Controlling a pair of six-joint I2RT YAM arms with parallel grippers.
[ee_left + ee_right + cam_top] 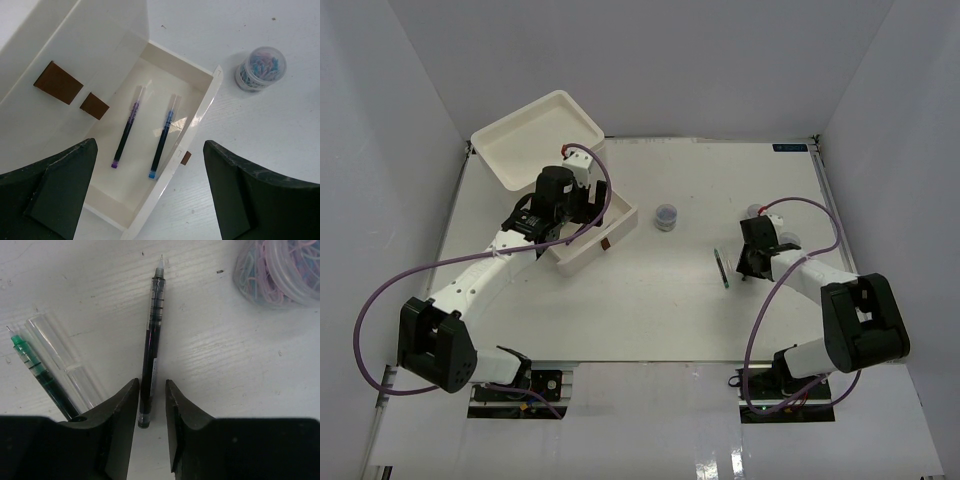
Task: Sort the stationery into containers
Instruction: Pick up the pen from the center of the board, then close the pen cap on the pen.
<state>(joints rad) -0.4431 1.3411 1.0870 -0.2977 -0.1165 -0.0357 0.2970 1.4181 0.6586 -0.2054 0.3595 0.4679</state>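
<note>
Stationery lies in 2 places. In the pulled-out drawer (192, 82) of the white drawer unit (535, 135), which sits at 10 o'clock on the table (670, 320), we see 2 pens side by side: a purple-tipped pen (127, 131) and, at its 3 o'clock, a blue-tipped pen (162, 136), parallel and apart. The left gripper (149, 144) hangs over this drawer with its jaws spread wide and nothing between them. A clear jar (261, 67) of coloured clips stands on the table at 2 o'clock from the drawer, well apart from it.

At 3 o'clock on the table, the right gripper (151, 385) is low over a dark pen (152, 325), whose tip points to 12 o'clock in the wrist view. Its jaws stand narrow on either side of the pen's rear end. A sliver of table shows between the pen and the finger at its 3 o'clock, so the pen is not yet clamped. A green pen (35, 365) and a clear tube (60, 352) lie at 9 o'clock of the dark pen. A second jar (280, 270) stands at 2 o'clock.
</note>
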